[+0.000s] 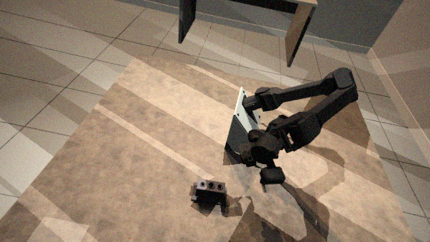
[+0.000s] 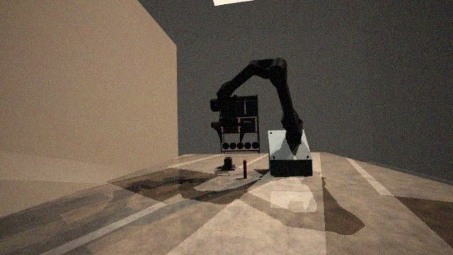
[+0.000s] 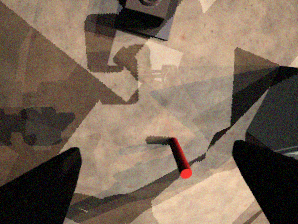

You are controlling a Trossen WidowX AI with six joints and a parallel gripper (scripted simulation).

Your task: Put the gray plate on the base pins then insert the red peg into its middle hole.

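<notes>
The red cylindrical peg (image 2: 245,169) (image 3: 179,156) stands upright on the mottled tan surface, its long axis vertical; in the top view you cannot make it out. Your next move turns on how it lies to the black two-fingered gripper (image 1: 258,175) (image 2: 231,142) (image 3: 158,147): it is below the fingertips, and in the wrist view it shows between them, nearer the right-hand finger of the picture. The jaws stand wide open with nothing between them, so you would likely shift a little toward the peg to centre it, then come down straight, or one finger may knock it over. Beyond it sits the small gray block assembly (image 1: 209,191) (image 2: 228,163) (image 3: 150,11), the plate on its base with three round features in a row; it looks lowered, though you can't confirm from here that it lies fully flat. Your black six-joint arm (image 1: 302,129) (image 2: 272,67) arches up from its slanted white mounting panel (image 1: 239,105) (image 2: 277,143) and over, holding the gripper well above the surface with its fingers pointing down.
</notes>
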